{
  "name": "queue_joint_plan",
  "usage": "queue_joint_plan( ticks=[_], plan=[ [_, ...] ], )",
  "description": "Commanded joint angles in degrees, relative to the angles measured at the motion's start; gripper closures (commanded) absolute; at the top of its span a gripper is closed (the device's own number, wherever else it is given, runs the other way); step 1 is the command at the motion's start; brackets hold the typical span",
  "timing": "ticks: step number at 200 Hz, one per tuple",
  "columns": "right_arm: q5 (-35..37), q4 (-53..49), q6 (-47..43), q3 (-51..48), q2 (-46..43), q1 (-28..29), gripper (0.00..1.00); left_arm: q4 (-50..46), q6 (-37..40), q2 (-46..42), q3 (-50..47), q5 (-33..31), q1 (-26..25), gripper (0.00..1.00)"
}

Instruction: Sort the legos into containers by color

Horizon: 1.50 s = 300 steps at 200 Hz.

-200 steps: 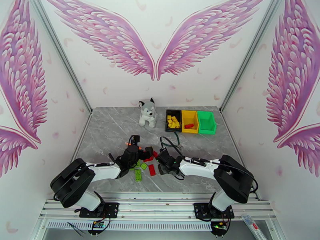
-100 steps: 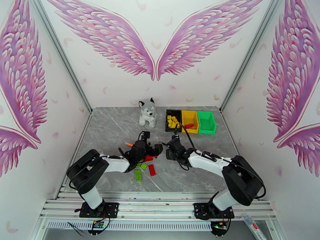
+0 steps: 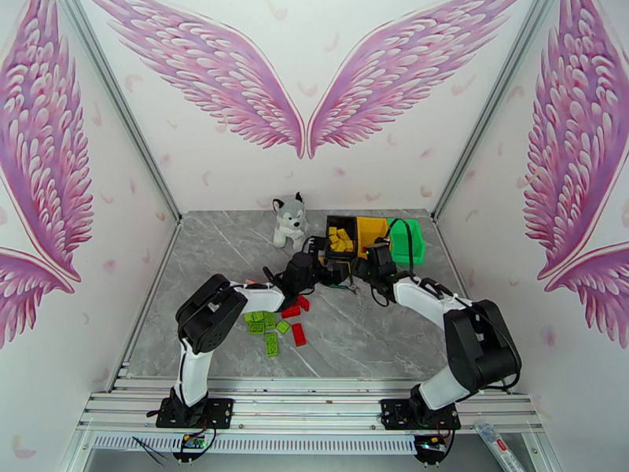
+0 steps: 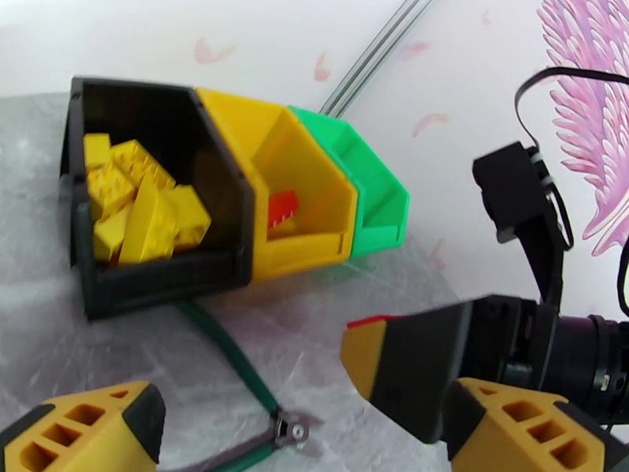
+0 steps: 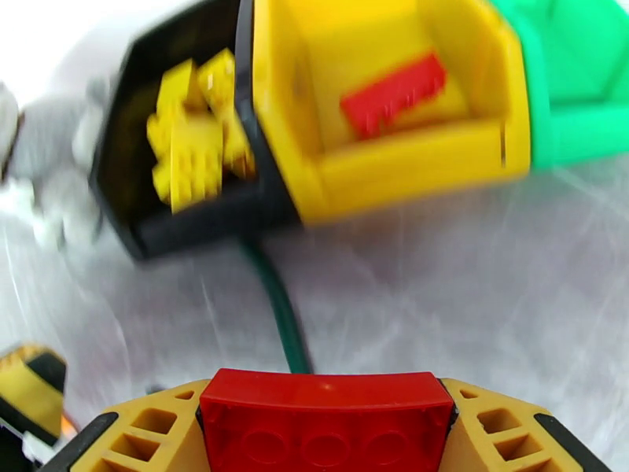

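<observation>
The left gripper (image 4: pixel 307 407) is hovering with its jaws spread wide, holding nothing. The right gripper (image 5: pixel 326 438) is clamping a red brick (image 5: pixel 324 407) just short of the yellow bin (image 5: pixel 409 171). The brick's long axis is lying crosswise between the fingers, and its lower edge is cut off. The black bin (image 5: pixel 196 220) is showing blurred.

This is a robot test booth in a lab, not a home or shop. Two arms, left (image 3: pixel 208 308) and right (image 3: pixel 464 332), are bolted to an aluminium rail (image 3: pixel 314 403) at the near edge of a grey marble-patterned worktop (image 3: pixel 204 261). Metal posts (image 3: pixel 118 96) frame white panels printed with pink wing murals (image 3: pixel 212 64). A plush husky (image 3: pixel 288 220) sits at the back like a staged prop.
</observation>
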Motion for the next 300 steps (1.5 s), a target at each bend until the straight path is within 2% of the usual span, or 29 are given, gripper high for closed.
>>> queue_joint_plan(
  ticks=[1, 48, 86, 98, 112, 130, 152, 186, 222, 263, 300],
  plan=[
    [-0.45, 0.28, 0.48, 6.22, 4.21, -1.98, 0.40, -7.68, 5.16, 2.08, 7.25, -3.34, -0.32, 0.01],
    [-0.45, -2.64, 1.31, 17.84, 10.76, -5.41, 0.39, -15.90, 12.57, 3.69, 17.11, -9.33, -0.33, 0.01],
    [1.21, -5.70, 1.68, 26.15, 15.87, -6.72, 0.37, -18.02, 16.58, 2.37, 18.57, -12.97, -0.35, 0.01],
    [1.43, -6.57, 1.38, 28.70, 17.74, -7.02, 0.34, -18.02, 17.60, 1.36, 17.49, -14.20, -0.33, 0.01],
    [2.06, -8.56, 1.06, 31.93, 19.92, -7.23, 0.23, -17.61, 18.38, 0.09, 15.60, -15.63, -0.33, 0.01],
    [2.02, -9.37, 0.80, 34.15, 21.30, -7.22, 0.16, -16.44, 18.67, -1.76, 12.33, -17.08, -0.24, 0.01],
    [1.03, -7.84, 0.81, 33.16, 20.65, -7.20, 0.11, -15.02, 18.35, -3.92, 8.02, -18.55, -0.17, 0.01],
    [-2.30, -3.00, -0.90, 27.58, 16.59, -5.99, 0.11, -12.89, 16.97, -7.59, 0.70, -20.49, 0.15, 0.01],
    [-5.92, 1.58, -3.75, 19.26, 10.94, -2.25, 0.13, -11.63, 14.33, -12.37, -6.63, -22.50, 1.44, 0.01],
    [-9.66, 1.87, -6.87, 12.73, 7.94, 4.65, 0.16, -10.99, 9.18, -18.07, -14.95, -22.09, 4.78, 0.01],
    [-7.12, -0.69, -8.82, 7.69, 6.05, 12.65, 0.16, -11.43, 5.94, -22.70, -21.86, -22.90, 6.67, 0.01]
  ],
)
